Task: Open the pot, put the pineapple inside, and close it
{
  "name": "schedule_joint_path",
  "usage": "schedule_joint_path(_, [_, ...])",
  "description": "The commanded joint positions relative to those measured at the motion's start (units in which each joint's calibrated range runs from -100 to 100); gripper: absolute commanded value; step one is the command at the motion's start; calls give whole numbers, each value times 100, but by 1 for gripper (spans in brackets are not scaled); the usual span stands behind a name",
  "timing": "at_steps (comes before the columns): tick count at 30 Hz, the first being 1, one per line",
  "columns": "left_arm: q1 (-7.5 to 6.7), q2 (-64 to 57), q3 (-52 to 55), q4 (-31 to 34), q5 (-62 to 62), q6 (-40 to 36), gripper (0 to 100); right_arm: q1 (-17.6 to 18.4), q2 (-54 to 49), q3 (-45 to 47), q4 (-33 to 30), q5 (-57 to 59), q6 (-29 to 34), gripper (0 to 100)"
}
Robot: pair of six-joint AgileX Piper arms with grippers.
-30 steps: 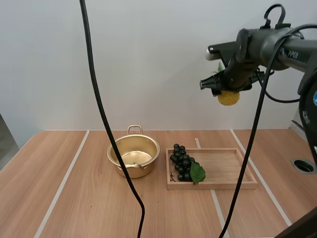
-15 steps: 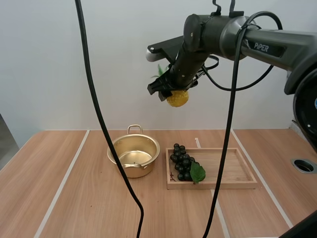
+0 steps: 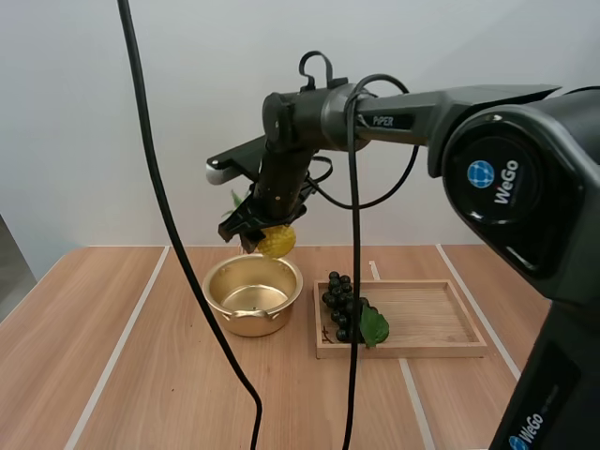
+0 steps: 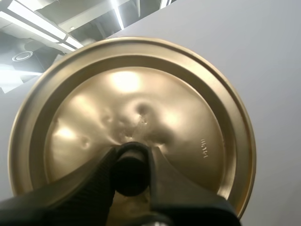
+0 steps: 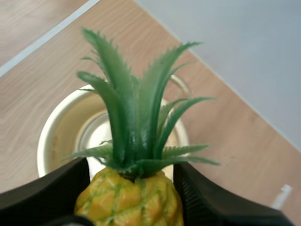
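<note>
The gold pot (image 3: 253,294) stands uncovered on the table, left of the wooden tray. My right gripper (image 3: 258,228) hangs just above the pot's far rim, shut on a small yellow pineapple (image 3: 277,242). In the right wrist view the pineapple (image 5: 131,200) with its green leaves sits between my fingers (image 5: 42,193), and the pot (image 5: 56,136) lies below it. In the left wrist view my left gripper (image 4: 132,172) is shut on the black knob of the gold lid (image 4: 188,122), held up in the air.
A wooden tray (image 3: 431,323) lies right of the pot, with a bunch of dark grapes (image 3: 345,307) and a green leaf at its left end. Bare tabletop lies left of the pot and in front of it.
My right arm has swung from the far right, high up, leftward and down, carrying the pineapple to just above the pot. The pot, tray and grapes have not moved.
</note>
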Motion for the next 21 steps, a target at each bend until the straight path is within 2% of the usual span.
schedule_joint_path(1, [8, -46, -39, 85, -3, -62, 0, 101, 227, -40, 52, -134, -67, 0])
schedule_joint_path(11, [8, -46, -39, 247, 150, -62, 0, 151, 939, -26, 42, -357, -67, 0])
schedule_joint_path(21, [8, -46, -39, 297, 246, -62, 0, 151, 1216, 106, 42, -212, -67, 0])
